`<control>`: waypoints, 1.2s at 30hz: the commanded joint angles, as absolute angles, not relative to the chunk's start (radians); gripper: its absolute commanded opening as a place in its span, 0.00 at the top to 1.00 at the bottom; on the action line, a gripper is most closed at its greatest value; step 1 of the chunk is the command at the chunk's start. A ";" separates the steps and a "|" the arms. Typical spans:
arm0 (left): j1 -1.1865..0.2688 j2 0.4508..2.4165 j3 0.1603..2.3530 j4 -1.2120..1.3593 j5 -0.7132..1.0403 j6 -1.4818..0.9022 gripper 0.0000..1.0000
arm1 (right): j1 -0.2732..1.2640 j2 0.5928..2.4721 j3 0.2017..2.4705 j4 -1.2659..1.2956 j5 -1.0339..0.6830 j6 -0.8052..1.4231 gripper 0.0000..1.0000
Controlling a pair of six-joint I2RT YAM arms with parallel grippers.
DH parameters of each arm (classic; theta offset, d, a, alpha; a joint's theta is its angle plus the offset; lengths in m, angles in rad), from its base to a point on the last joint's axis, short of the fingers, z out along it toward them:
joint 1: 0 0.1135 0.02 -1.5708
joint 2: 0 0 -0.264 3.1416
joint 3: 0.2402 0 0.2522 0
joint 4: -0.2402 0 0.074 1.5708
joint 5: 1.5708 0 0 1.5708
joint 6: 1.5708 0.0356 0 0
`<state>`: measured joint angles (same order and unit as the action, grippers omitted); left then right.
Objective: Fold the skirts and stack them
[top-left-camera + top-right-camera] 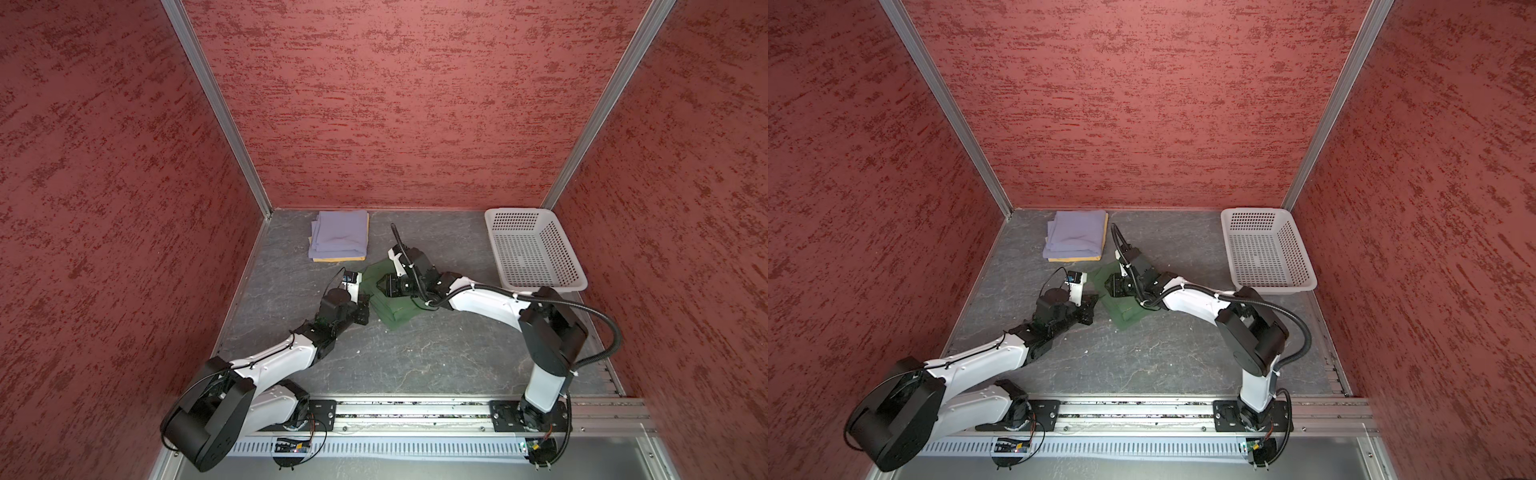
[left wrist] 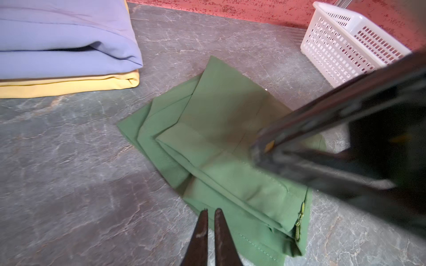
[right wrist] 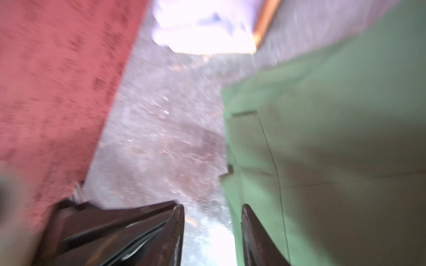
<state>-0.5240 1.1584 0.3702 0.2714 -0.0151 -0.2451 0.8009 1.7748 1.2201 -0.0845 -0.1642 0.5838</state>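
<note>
Folded green skirt (image 1: pixel 397 313) (image 1: pixel 1127 312) lies mid-frame in both top views on the grey marbled tabletop (image 1: pixel 415 361), left gripper (image 2: pixel 211 210) at its edge with jaws nearly together and empty, right gripper (image 3: pixel 213 206) spread over it, lavender skirt (image 1: pixel 338 232) stacked on yellow skirt (image 1: pixel 338 259) upper left, white basket (image 1: pixel 515 212) right, red textured walls (image 1: pixel 395 104) around.

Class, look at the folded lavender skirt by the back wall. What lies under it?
Under the lavender skirt lies the folded mustard yellow skirt; only its edges peek out. The rest is covered, so whether anything else lies beneath cannot be seen.
</note>
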 commanded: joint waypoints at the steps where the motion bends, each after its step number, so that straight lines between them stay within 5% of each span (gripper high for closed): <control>1: -0.514 1.147 0.429 0.179 -0.027 -0.209 0.90 | 0.793 1.702 1.207 -0.157 -0.057 0.519 0.67; 13: -0.513 1.383 0.619 0.218 0.051 -0.199 0.89 | 0.787 1.682 1.031 -0.115 -0.132 0.478 0.90; 25: -0.526 1.713 0.682 0.361 0.054 -0.283 0.90 | 0.793 1.751 0.899 -0.079 -0.117 0.528 0.92; 36: -0.536 1.751 0.686 0.373 0.012 -0.280 0.90 | 0.793 1.721 0.878 -0.128 -0.090 0.518 0.93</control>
